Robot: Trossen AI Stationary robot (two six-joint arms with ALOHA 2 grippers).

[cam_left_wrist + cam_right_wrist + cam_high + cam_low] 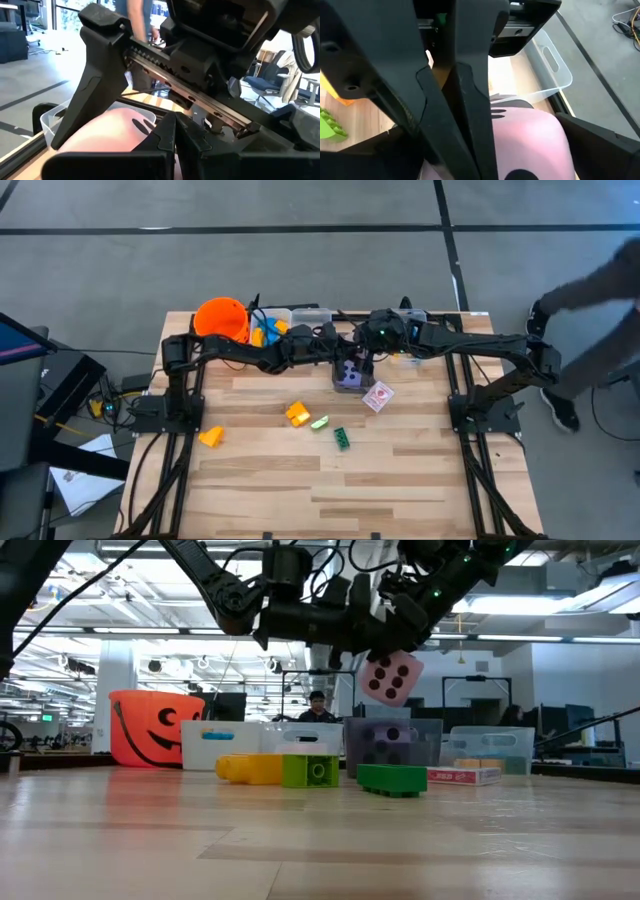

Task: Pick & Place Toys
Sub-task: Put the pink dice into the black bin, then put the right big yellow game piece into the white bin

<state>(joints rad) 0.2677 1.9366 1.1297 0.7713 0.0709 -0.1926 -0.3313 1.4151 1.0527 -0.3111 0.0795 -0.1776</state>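
The right hand (pixel 392 658) is suspended above the far middle of the tabletop (pixel 400 480), its fingers spread wide around the pink die (pixel 390 677), which hangs clear of the surface. In the right wrist view the pink die (pixel 530 145) fills the space between that hand's fingers. The left hand (pixel 338 348) meets the right hand over the same spot, its fingers (pixel 170 145) clenched together and empty, with the pink die (pixel 107 132) just beyond them.

Directly below both hands, the purple die (pixel 348 375) sits in a clear bin (pixel 395 745) at the far middle of the tabletop. A pink-and-white card (pixel 378 396) lies just right of that bin.

Loose toys lie nearer on the tabletop:
- an orange block (pixel 297 414), left of centre;
- a light green block (pixel 320 422), just right of the orange block;
- a dark green block (pixel 342 438), nearer and to the right;
- a yellow-orange block (pixel 211 437), well to the left.

An orange bucket (pixel 222 318) stands at the far left corner, with further clear bins (pixel 310 315) along the far edge. A person (pixel 595 310) stands on the floor beyond the right side of the tabletop.
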